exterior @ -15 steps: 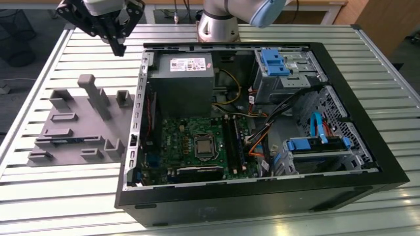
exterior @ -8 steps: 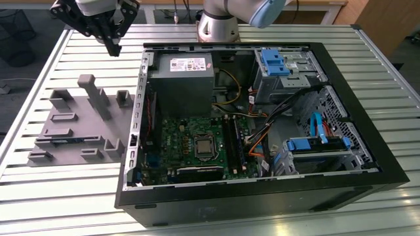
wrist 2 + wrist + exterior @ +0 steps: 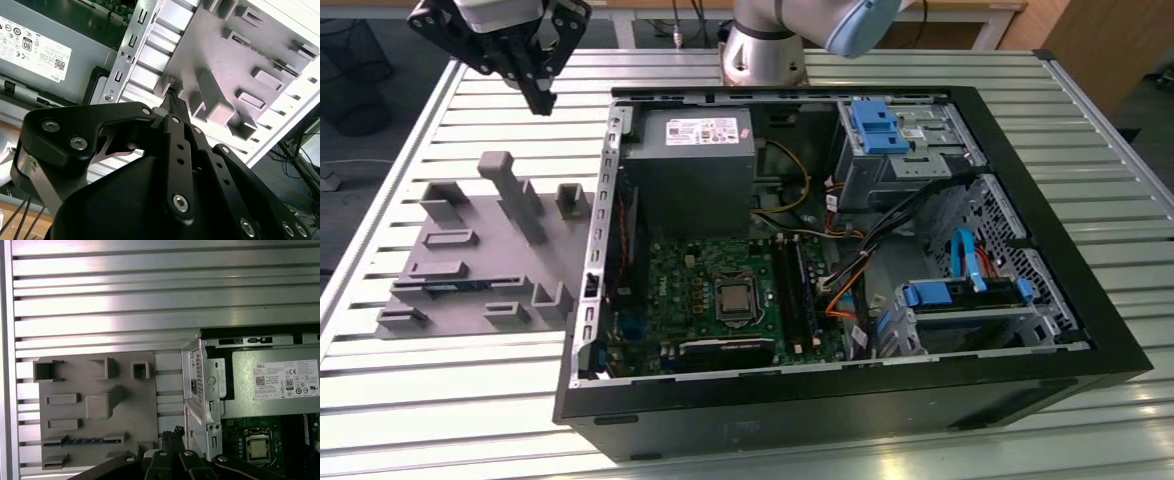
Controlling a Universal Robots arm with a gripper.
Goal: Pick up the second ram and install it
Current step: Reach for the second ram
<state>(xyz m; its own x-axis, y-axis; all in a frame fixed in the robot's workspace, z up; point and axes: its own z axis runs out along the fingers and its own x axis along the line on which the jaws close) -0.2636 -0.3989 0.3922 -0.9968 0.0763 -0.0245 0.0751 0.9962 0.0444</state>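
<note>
The second ram [image 3: 454,287] lies on edge in a long slot of the grey holder plate [image 3: 487,255], on the exterior view's left; its blue markings [image 3: 82,441] show in the first wrist view. My gripper [image 3: 540,103] hangs high above the table beyond the far end of that plate, well away from the ram. Its black fingertips [image 3: 173,96] are pressed together with nothing between them, which the first wrist view also shows at the gripper [image 3: 172,431]. The long black slots [image 3: 797,290] run beside the processor on the green motherboard [image 3: 700,270].
An open black computer case [image 3: 854,378] lies on the slatted metal table [image 3: 480,380], right of the holder plate. Inside are a grey power supply [image 3: 700,160], drive cages with blue clips [image 3: 874,125] and loose cables. Upright grey blocks [image 3: 514,195] rise from the plate.
</note>
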